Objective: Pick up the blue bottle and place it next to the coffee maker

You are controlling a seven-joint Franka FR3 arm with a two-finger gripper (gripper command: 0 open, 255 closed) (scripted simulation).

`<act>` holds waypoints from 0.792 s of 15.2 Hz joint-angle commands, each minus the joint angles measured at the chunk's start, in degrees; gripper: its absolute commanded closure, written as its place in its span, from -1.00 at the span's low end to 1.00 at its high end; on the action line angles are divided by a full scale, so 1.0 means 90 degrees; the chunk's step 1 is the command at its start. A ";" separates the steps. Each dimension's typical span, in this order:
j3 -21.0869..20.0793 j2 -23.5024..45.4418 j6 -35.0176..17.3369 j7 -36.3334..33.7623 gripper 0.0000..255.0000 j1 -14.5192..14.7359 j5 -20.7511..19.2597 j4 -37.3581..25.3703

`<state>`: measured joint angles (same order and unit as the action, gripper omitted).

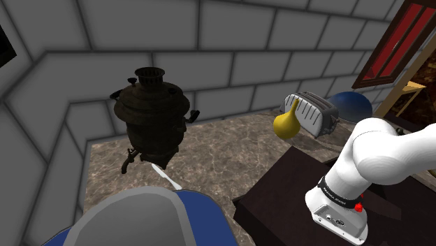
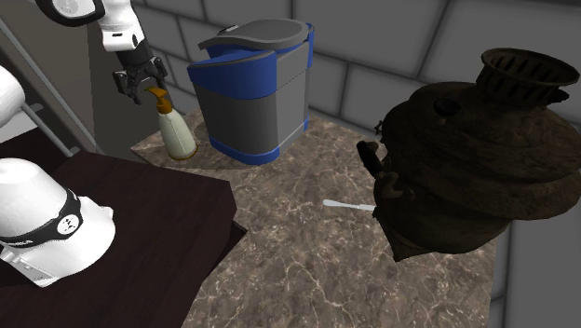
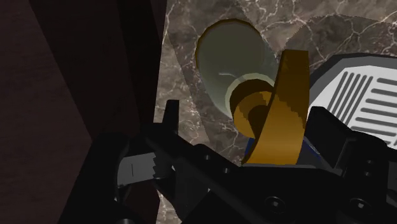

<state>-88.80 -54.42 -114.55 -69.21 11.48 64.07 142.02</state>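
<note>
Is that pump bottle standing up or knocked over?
Upright: the pump bottle stands on its base on the marble counter, with its yellow pump head pointing up by the end effector.

No word, brand or number can be read anywhere. The black band [image 1: 334, 196] round a link of the white arm [image 1: 381, 150], well away from the pincer [image 2: 147, 88], bears tiny white marks. They are too small to make out.

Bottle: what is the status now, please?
Gripper over bottle, fingers open astride its pump. Bottle pale, not blue, upright on counter, unheld. Coffee maker close beside it.
</note>
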 commanded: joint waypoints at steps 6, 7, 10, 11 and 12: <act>0.0909 -0.0013 0.0600 -0.0233 -1.00 0.0373 -0.0636 -0.0175; 0.0908 -0.0013 0.0600 -0.0232 -1.00 0.0372 -0.0636 -0.0176; 0.0908 -0.0013 0.0600 -0.0232 -1.00 0.0372 -0.0636 -0.0176; 0.0908 -0.0013 0.0600 -0.0232 -1.00 0.0372 -0.0636 -0.0176; 0.0908 -0.0013 0.0600 -0.0232 -1.00 0.0372 -0.0636 -0.0176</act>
